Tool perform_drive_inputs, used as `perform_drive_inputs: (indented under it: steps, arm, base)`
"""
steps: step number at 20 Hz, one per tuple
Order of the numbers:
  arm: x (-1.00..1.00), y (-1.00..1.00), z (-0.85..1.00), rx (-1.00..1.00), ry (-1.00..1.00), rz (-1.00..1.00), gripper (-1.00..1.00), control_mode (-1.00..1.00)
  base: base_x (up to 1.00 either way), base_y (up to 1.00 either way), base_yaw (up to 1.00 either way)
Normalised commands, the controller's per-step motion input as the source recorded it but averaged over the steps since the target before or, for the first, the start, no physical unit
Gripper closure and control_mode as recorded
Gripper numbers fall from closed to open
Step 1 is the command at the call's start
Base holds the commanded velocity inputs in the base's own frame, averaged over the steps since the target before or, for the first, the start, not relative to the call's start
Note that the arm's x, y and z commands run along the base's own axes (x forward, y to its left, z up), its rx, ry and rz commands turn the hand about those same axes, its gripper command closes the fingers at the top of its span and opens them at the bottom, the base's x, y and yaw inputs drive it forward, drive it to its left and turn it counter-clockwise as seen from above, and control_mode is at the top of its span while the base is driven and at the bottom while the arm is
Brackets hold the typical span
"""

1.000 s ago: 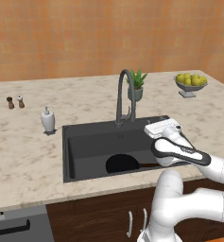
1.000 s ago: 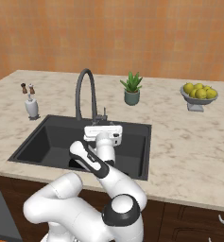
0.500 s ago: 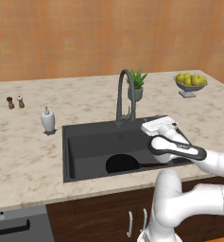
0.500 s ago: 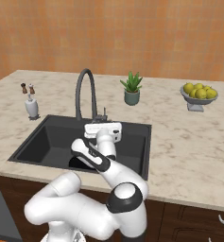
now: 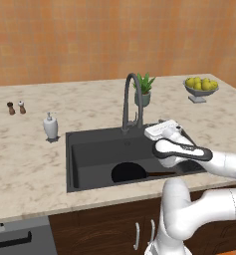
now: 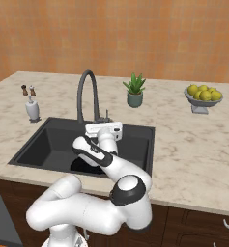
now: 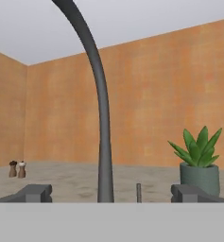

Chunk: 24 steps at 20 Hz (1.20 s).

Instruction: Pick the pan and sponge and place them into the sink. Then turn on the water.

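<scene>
1. Looking through the hand camera, I have the faucet (image 7: pixel 102 142) dead ahead, its grey neck rising between my two finger tips (image 7: pixel 35 193), which sit far apart with nothing between them (jaws spread wide, empty).
2. From the left base camera I see the gripper (image 5: pixel 162 130) level over the right part of the sink (image 5: pixel 89 154), pointed at the faucet's base and close to it; I cannot tell whether it touches.
3. The thin lever (image 7: pixel 138 192) stands upright just right of the faucet stem in the hand view.
4. The pan (image 5: pixel 129 173) lies flat on the sink floor, a black disc toward the front, its brown handle (image 5: pixel 162 173) running right under my forearm.
5. I cannot make out the sponge in any view.
6. On the desk (image 5: pixel 25 159), a white soap bottle (image 5: pixel 50 126) stands left of the sink, with two small shakers (image 5: pixel 16 107) farther back and left.
7. A potted plant (image 6: pixel 134 91) sits behind the sink, right of the faucet, and a bowl of yellow fruit (image 6: pixel 203 96) stands well to the right.
</scene>
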Motion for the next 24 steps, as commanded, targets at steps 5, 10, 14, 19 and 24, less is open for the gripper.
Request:
perform_drive_inputs:
  steps: [5, 10, 14, 19, 24]
  arm:
    - [0.29, 0.17, -0.06, 0.0, 0.0, -0.08, -1.0, -1.0]
    - [0.16, 0.05, -0.15, 0.0, 0.0, -0.06, -1.0, -1.0]
    - [0.05, 0.0, -0.16, 0.0, 0.0, -0.04, -1.0, -1.0]
    - [0.0, 0.08, -0.04, 0.0, -0.01, 0.0, -1.0, -1.0]
    - [0.02, 0.18, 0.0, -0.01, 0.0, 0.0, -1.0, -1.0]
  base:
    - [0.0, 0.0, 0.0]
    - [0.0, 0.0, 0.0]
    - [0.0, 0.0, 0.0]
    - [0.0, 0.0, 0.0]
    - [0.0, 0.0, 0.0]
